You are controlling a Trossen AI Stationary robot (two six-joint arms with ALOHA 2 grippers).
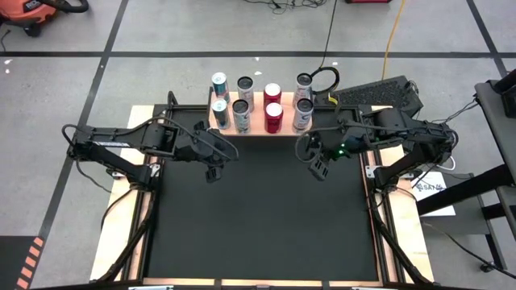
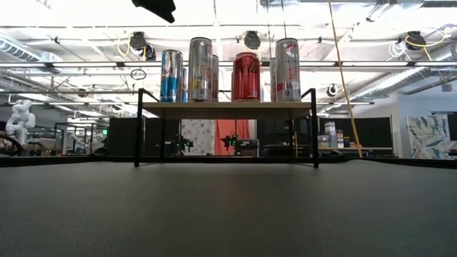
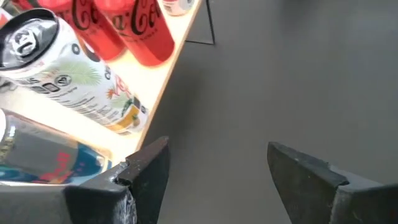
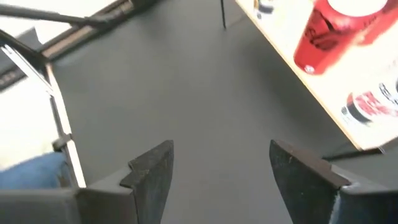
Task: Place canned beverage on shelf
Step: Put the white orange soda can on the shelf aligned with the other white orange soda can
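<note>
**Shelf full, both claws empty**

The biggest risk from here is a knock. The shelf (image 1: pixel 258 121) stands at the far edge of the black mat (image 1: pixel 258 217), and eight cans crowd it in two rows of four, so any sweep toward it by either arm could topple a can or push one off the back. The thin black legs look easy to clip too, and a bump there would shake the whole row. We see no can on the mat in front of the shelf, so we judge the placing done, or nearly so, and pulling back cleanly is what matters.

Our left claw (image 1: pixel 211 171) hangs just in front of the shelf's left end, with the arm stretched in from the left and bent at the elbow. Its fingers stand well apart with nothing between them; past them the wrist view shows the white can (image 3: pixel 68 78) and the red cans (image 3: pixel 127 28) close by on the shelf board.

Our right claw (image 1: pixel 319 167) mirrors it just in front of the shelf's right end, fingers likewise parted and holding nothing, only bare mat between them. A red can (image 4: pixel 329 34) sits on the shelf off to its side.
</note>
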